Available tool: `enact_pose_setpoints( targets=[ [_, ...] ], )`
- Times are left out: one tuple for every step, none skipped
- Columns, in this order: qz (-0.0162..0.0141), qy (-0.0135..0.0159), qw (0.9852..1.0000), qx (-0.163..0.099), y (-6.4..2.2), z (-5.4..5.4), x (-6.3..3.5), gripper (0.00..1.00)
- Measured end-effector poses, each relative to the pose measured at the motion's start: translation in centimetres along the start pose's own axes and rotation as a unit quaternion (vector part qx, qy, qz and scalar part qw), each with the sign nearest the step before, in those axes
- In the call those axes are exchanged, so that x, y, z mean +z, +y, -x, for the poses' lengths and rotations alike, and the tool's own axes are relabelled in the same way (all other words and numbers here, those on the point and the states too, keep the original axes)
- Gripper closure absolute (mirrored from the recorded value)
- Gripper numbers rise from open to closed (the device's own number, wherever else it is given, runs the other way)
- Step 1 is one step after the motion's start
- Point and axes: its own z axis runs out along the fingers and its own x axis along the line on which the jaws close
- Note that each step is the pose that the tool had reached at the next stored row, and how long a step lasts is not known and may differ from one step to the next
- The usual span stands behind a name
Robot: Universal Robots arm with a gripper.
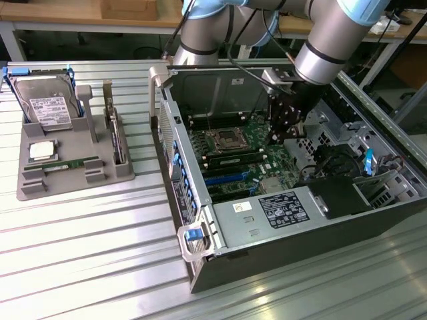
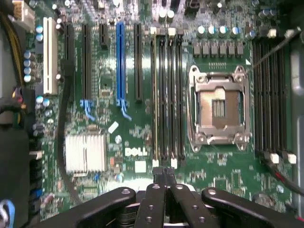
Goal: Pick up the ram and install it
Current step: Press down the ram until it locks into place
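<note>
The ram [image 1: 70, 163] is a long thin green stick lying flat in the front groove of the grey tray [image 1: 40, 190] on the exterior view's left. My gripper [image 1: 281, 141] hangs far from it, inside the open computer case, low over the green motherboard [image 1: 257, 143]. In the wrist view its fingers [image 2: 165, 172] are pressed together with nothing between them. They sit just off the end of the row of black memory slots [image 2: 167, 95]. The slot nearest the blue connector shows a thin light edge [image 2: 154, 95]; I cannot tell whether a stick sits in it.
The tray also holds a silver hard drive [image 1: 48, 107], a square processor chip [image 1: 41, 150] and an upright card [image 1: 115, 137]. The empty processor socket [image 2: 218, 107] lies beside the memory slots. Case walls [image 1: 175, 167] and drive cages [image 1: 347, 180] hem in the motherboard.
</note>
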Motion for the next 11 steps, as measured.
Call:
enact_pose_setpoints(
  targets=[
    [0.0000, 0.0000, 1.0000, 0.000, 0.12, 0.0, 0.33, 0.89],
    [0.0000, -0.0001, 1.0000, 0.000, 0.31, -0.1, 1.08, 0.89],
    [0.0000, -0.0001, 1.0000, 0.000, 0.29, -0.3, 1.57, 0.89],
    [0.0000, 0.0000, 1.0000, 0.000, 0.26, -0.3, 1.86, 0.89],
    [0.0000, -0.0001, 1.0000, 0.000, 0.23, -0.4, 2.16, 0.89],
    [0.0000, -0.0004, 1.0000, 0.000, 0.22, -0.5, 2.31, 0.89],
    [0.0000, -0.0008, 1.0000, 0.000, 0.21, -0.5, 2.38, 0.89],
    [0.0000, -0.0015, 1.0000, 0.000, 0.19, -0.6, 2.52, 0.89],
    [0.0000, -0.0016, 1.0000, 0.000, 0.18, -0.7, 2.61, 0.89],
    [0.0001, -0.0019, 1.0000, 0.000, 0.15, -0.9, 2.89, 0.89],
    [0.0001, -0.0020, 1.0000, 0.000, 0.14, -1.1, 3.03, 0.89]
  ],
)
